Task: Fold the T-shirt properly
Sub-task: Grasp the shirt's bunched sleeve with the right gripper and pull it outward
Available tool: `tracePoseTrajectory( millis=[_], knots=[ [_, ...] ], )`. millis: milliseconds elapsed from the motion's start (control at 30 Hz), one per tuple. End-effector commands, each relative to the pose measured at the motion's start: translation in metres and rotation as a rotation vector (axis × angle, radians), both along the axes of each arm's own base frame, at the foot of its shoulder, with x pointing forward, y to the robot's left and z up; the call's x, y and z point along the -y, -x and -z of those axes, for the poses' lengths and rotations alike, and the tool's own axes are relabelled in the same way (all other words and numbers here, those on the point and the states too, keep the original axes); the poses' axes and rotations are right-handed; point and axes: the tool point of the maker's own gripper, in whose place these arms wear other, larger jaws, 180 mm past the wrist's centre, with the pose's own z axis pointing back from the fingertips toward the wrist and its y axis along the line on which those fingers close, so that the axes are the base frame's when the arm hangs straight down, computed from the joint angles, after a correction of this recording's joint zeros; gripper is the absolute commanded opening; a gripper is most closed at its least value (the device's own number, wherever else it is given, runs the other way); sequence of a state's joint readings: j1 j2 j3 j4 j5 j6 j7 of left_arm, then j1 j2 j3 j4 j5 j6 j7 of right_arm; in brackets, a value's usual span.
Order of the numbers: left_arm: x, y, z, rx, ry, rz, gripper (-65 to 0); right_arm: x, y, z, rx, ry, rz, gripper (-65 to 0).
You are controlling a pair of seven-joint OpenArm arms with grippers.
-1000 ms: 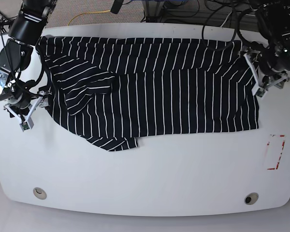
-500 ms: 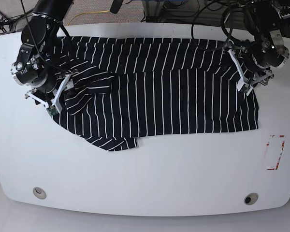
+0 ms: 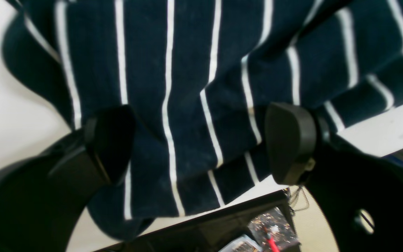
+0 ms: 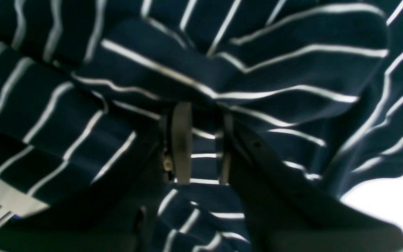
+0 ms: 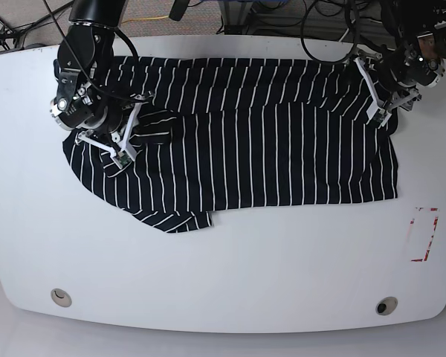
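Right wrist view shows our right gripper [image 4: 201, 147] nearly shut and empty above the T-shirt [image 5: 267, 149], spread on the table [image 5: 223, 268]. Our left gripper [image 3: 201, 143] stands wide, cloth between its fingers. Soft and limp, we judge; best gripped at edges.

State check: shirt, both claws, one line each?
T-shirt: spread on the white table, not yet folded flat; sleeve end rumpled, one sleeve sticking out at the near edge.
Right claw: jaws nearly together, empty above the striped fabric.
Left claw: jaws wide apart, straddling the shirt's edge at the table's edge, not clamped.
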State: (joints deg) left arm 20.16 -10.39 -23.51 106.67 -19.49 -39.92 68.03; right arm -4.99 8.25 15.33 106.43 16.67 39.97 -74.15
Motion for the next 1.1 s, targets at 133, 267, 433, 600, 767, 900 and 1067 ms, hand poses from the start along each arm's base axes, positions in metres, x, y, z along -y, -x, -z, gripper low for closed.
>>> tracePoseTrajectory(
  millis=[133, 267, 433, 600, 767, 900, 1067],
  knots=[
    [-0.008, 0.005, 0.008, -0.028, 0.004, -0.01, -11.0, -0.011, -0.02, 0.004, 0.024, -0.077, 0.002, -54.5],
    [-0.007, 0.006, 0.007, -0.018, 0.008, -0.007, -11.0, -0.011, -0.04, 0.009, 0.033, -0.121, 0.021, -54.5],
    [-0.012, 0.012, 0.008, -0.023, 0.0, -0.001, -11.0, -0.015, -0.071, -0.007, 0.109, -0.161, 0.03, -54.7],
    [-0.013, 0.012, 0.008, -0.024, -0.003, 0.001, -11.0, -0.017, -0.104, -0.027, 0.198, -0.21, 0.037, -54.7],
    [-0.013, 0.012, 0.007, -0.022, -0.002, 0.001, -11.0, -0.006, -0.123, -0.04, 0.226, -0.197, 0.043, -54.4],
    [-0.01, 0.009, 0.002, -0.003, -0.006, 0.009, -11.0, 0.011, -0.134, -0.053, 0.262, -0.182, 0.074, -53.9],
    [-0.009, 0.006, -0.003, 0.014, -0.011, 0.015, -11.0, 0.047, -0.146, -0.058, 0.265, -0.185, 0.157, -29.2]
  ],
)
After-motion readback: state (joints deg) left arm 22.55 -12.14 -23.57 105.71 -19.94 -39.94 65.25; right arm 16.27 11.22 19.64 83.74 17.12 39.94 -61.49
